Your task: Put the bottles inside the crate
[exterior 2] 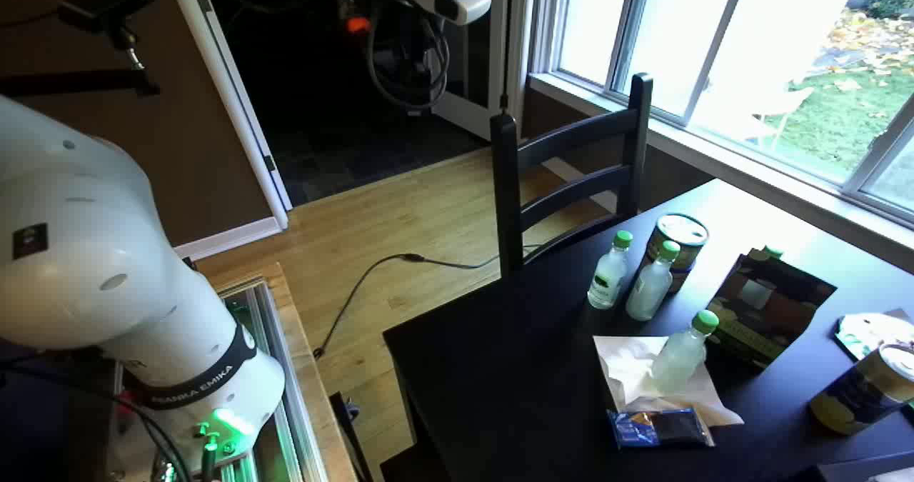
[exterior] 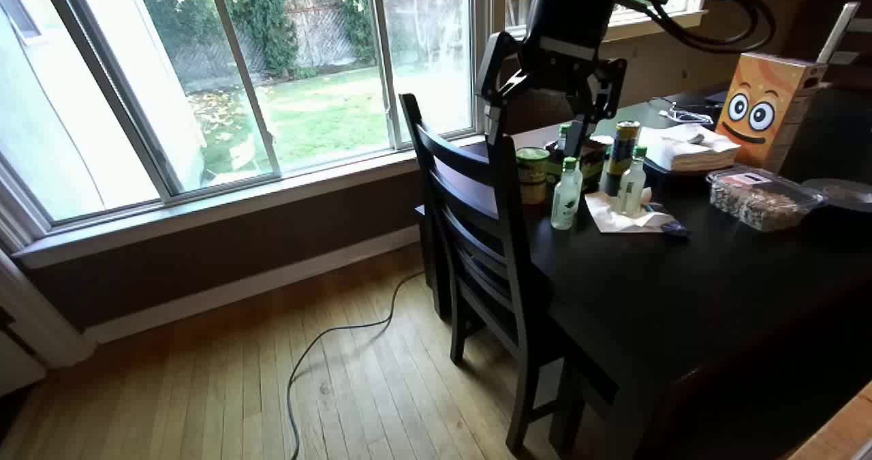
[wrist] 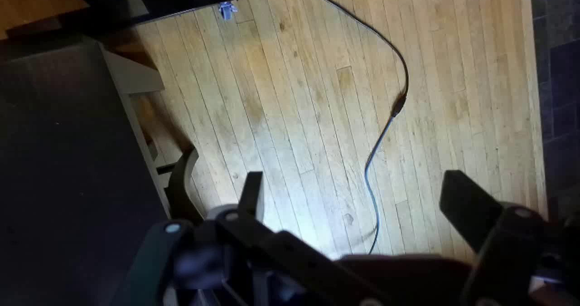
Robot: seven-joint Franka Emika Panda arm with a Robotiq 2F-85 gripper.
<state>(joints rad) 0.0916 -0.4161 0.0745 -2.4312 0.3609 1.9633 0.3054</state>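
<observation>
Three green-capped bottles (exterior 2: 608, 276) stand on the dark bench (exterior 2: 514, 382), right of centre in an exterior view, one of them on white paper (exterior 2: 621, 368). To their right in the frame is the dark crate (exterior 2: 771, 318); a fourth bottle (exterior 2: 772, 251) shows just its cap at the crate's upper edge, and I cannot tell whether it is inside or behind. A wrapped bar (exterior 2: 660, 427) lies at the paper's lower edge. The fingers (wrist: 469, 206) are wide apart across the wrist view's lower half, floorboards (wrist: 326, 129) visible between them.
</observation>
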